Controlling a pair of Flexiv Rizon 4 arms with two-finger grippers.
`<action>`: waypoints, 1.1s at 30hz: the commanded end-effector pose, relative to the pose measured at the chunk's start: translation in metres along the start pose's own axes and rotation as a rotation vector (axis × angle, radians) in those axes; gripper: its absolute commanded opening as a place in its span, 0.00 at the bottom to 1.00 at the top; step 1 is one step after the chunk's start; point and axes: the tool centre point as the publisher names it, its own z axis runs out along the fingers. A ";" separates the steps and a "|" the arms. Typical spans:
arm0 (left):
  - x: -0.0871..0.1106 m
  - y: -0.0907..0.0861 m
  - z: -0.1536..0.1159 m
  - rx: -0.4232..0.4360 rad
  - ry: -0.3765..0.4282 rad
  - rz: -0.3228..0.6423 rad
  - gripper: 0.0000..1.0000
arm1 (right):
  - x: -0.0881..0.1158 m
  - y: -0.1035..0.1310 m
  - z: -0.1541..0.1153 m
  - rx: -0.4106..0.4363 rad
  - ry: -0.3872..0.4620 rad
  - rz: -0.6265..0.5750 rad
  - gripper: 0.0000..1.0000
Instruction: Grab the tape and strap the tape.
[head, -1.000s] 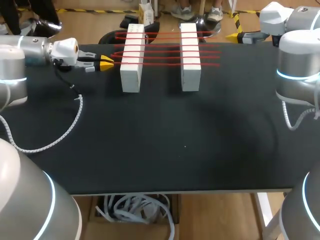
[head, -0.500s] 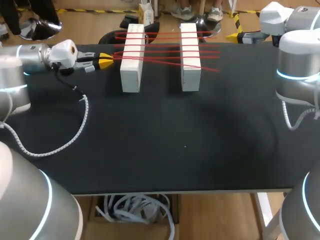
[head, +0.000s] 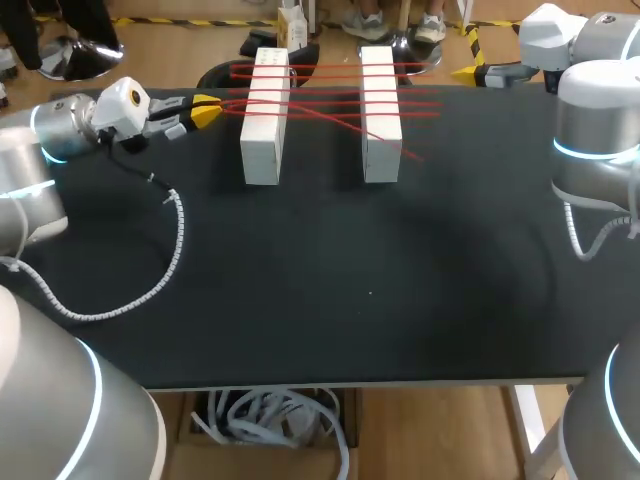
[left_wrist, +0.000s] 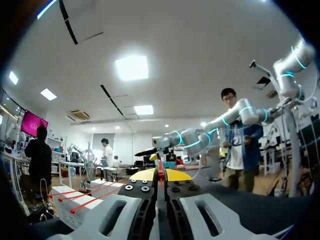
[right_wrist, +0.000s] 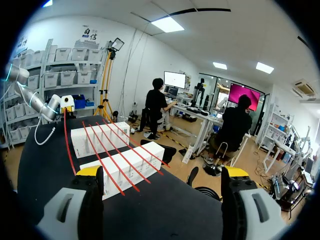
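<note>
Mid-wrap: left gripper (head: 205, 108) pinching red tape (head: 330, 118) – right gripper (right_wrist: 162, 175) spread wide. Next, probably: keep tension, lay another pass over white blocks (head: 262, 125).

Bright, even light from overhead — the matte black tabletop (head: 420, 300) soaks it up. White rectangular blocks (head: 262, 160) stand out bright against it.

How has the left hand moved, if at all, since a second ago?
Yes: the left hand moved toward the far end of the nearer white block.
</note>
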 end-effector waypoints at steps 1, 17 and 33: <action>0.005 0.000 0.005 0.022 -0.006 0.008 0.00 | 0.000 0.000 0.000 0.000 0.000 0.000 1.00; 0.012 -0.013 0.016 -0.088 0.045 0.006 0.00 | 0.000 0.000 0.000 0.000 0.000 0.000 1.00; 0.012 -0.013 0.016 -0.088 0.045 0.006 0.00 | 0.000 0.000 0.000 0.000 0.000 0.000 1.00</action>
